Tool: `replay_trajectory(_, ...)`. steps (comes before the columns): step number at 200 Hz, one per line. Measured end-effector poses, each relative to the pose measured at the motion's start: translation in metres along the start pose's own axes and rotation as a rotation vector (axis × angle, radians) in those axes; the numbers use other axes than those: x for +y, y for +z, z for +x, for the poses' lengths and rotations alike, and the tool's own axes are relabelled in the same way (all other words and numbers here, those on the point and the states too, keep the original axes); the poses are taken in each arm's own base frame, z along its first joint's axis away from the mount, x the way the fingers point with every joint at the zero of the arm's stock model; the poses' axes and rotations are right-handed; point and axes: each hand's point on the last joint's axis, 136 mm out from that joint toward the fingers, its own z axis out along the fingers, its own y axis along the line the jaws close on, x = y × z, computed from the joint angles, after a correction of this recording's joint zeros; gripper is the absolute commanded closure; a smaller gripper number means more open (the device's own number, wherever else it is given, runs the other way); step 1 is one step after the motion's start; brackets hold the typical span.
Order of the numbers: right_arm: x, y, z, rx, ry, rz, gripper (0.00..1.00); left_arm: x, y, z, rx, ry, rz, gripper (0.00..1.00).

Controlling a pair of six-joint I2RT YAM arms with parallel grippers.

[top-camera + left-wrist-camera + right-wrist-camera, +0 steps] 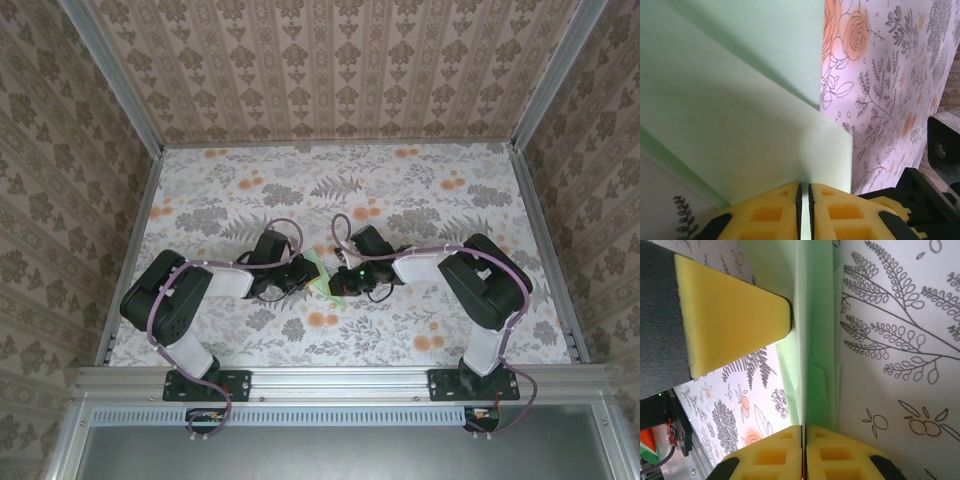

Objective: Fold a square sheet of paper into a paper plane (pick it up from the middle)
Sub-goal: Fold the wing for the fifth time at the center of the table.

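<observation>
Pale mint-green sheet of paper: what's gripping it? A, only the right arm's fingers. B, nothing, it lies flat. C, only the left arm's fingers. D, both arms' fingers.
A: the pale mint-green sheet of paper is pinched only between the right arm's yellow foam fingers.

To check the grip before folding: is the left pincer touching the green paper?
Touching. The left wrist view shows the left pincer slightly open, with the green paper right at the tips of its yellow fingers.
</observation>
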Motion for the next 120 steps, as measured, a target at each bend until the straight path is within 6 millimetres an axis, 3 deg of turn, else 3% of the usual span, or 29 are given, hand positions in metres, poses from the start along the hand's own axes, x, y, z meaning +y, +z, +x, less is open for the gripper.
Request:
replay_trajectory(48, -0.002, 0.0041, 0.0038, 0.021, 0.007, -0.014, 0.9, 0.0042, -0.0004, 0.0013, -0.002, -0.006, -0.006, 0.85)
replay_trajectory(93, 0.002, 0.0035, 0.0039, 0.029, 0.004, -0.032, 0.8, 0.0056, -0.0006, 0.0014, -0.005, -0.018, -0.005, 0.85)
replay_trajectory(120, 0.0038, 0.0022, 0.0041, 0.031, 0.003, -0.036, 0.79, 0.0038, -0.0029, 0.0019, -0.008, -0.015, 0.001, 0.84)
